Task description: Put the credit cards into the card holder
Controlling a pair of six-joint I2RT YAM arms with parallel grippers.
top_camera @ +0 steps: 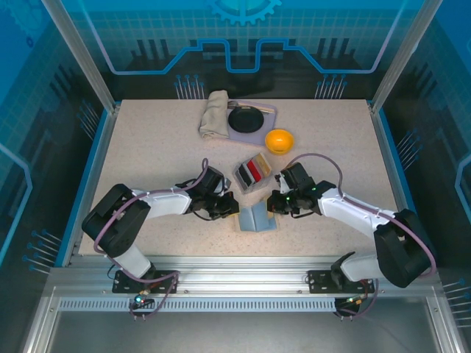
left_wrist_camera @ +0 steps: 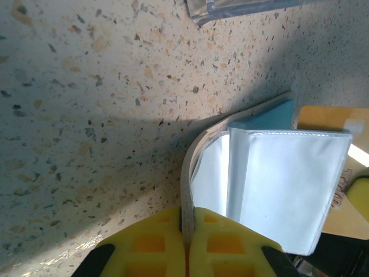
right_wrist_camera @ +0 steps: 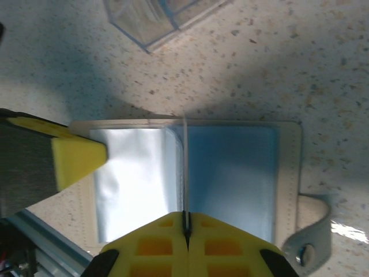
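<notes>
From above, the left gripper (top_camera: 229,209) pinches the open holder (top_camera: 257,219) and the right gripper a card, with a box (top_camera: 243,182) of cards (top_camera: 254,169) just beyond. Left wrist: fingers (left_wrist_camera: 222,245) clamp the cover edge; print on a tan piece (left_wrist_camera: 323,118) ahead is illegible. Right wrist: fingers (right_wrist_camera: 153,245) nip a tan card, seen edge-on, with the snap tab (right_wrist_camera: 314,228) to their right.

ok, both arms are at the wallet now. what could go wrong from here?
The right gripper pinches a tan card over the card holder; it may snag on a pocket or slip.
The left gripper bends the cover edge it clamps; released, it could spring shut.
Both are occupied while the other credit cards sit in the grey box; fetching one means letting go.
</notes>
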